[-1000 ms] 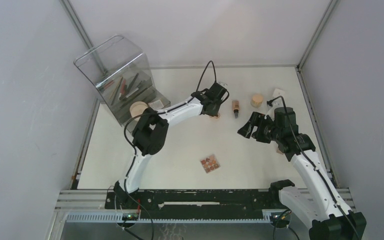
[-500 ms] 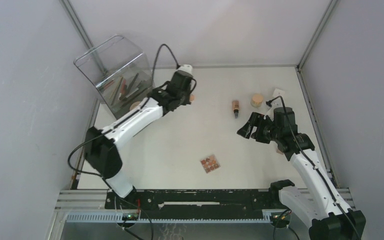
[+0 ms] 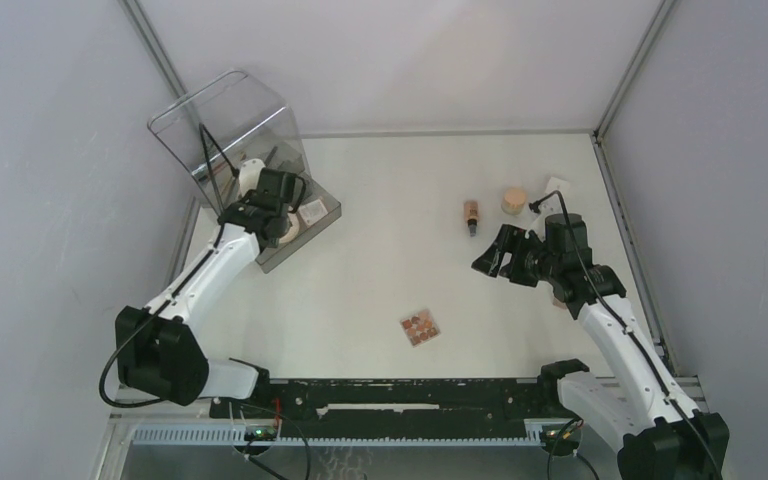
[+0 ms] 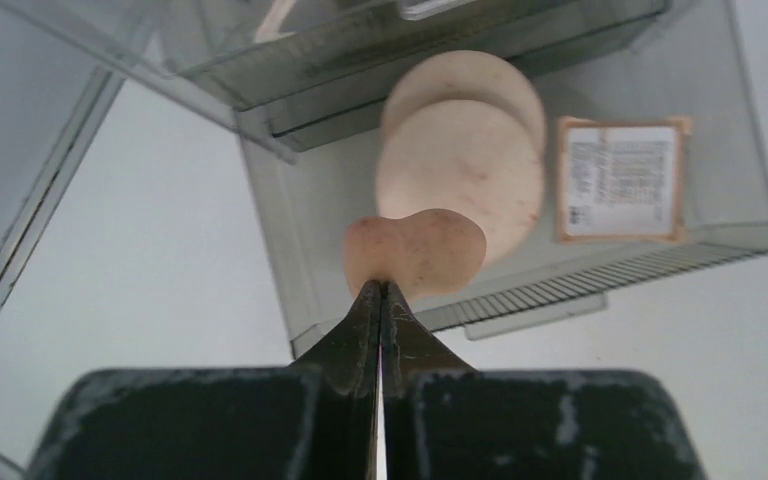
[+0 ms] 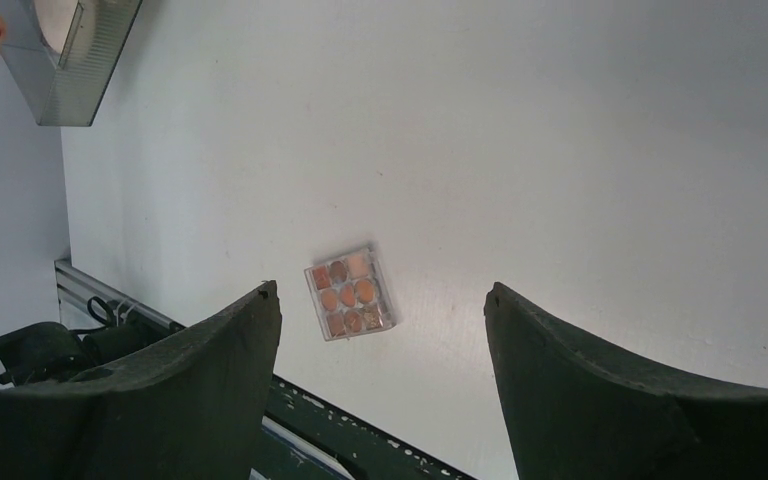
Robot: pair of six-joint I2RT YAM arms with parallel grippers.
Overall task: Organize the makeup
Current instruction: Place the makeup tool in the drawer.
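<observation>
The left gripper [image 4: 381,287] was shut tight on the edge of a small, rounded peach-pink sponge [image 4: 415,250]. It held the sponge over the low front tray [image 4: 310,210] of the clear acrylic organizer [image 3: 222,125], which stood at the far left corner of the table [image 3: 360,270]. In that tray lay two round peach powder discs [image 4: 460,165], one overlapping the other. Just beside them, toward the tray's right end, was a square palette turned label side up [image 4: 620,180]. Whether the sponge touched the discs could not be told. Behind the organizer's taller clear wall a few thin sticks [image 3: 271,154] showed dimly; their kind was not clear.

The right gripper [image 3: 490,255] hovered above the right half of the table, its jaws wide apart with nothing between them. Near the middle of the near edge lay a clear square palette of brown and orange pans [image 5: 350,293]. Toward the far right corner a tan bottle with a dark cap [image 3: 471,215] lay on its side, with a round tan jar [image 3: 513,201] near it. A small white square item [image 3: 557,185] sat near the right edge.
</observation>
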